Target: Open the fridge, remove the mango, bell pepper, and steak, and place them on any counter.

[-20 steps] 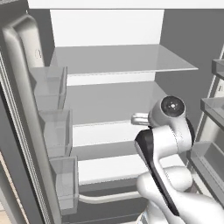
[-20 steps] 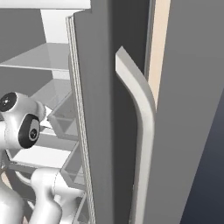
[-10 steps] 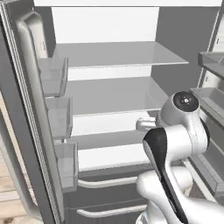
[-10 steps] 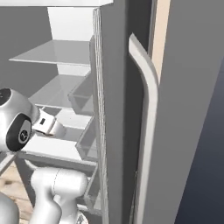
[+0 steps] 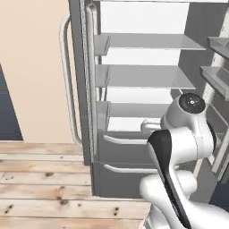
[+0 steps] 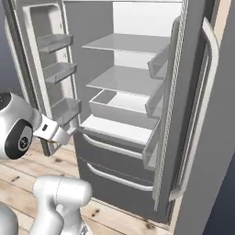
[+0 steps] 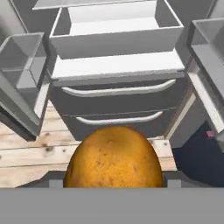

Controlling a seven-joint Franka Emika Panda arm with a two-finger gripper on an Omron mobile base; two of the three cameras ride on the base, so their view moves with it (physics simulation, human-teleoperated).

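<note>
You have the mango [image 7: 113, 157] clamped in the pincer [image 7: 113, 180]: the orange-yellow fruit sits right between the jaws, which are spread part-way around it, held in the air in front of the fridge [image 6: 133, 114]. Past it you see the 2 drawers [image 7: 118, 103] shut. Farther back, both doors stand open and the white shelves [image 5: 143, 76] look bare.

The fridge [image 6: 183, 114] stands on a pale plank floor [image 5: 44, 188], both doors swung wide. Its white shelves [image 6: 124, 78] are bare, one above another, over a shallow tray [image 6: 117, 110] and two dark drawers [image 6: 114, 170] near the floor.
</note>
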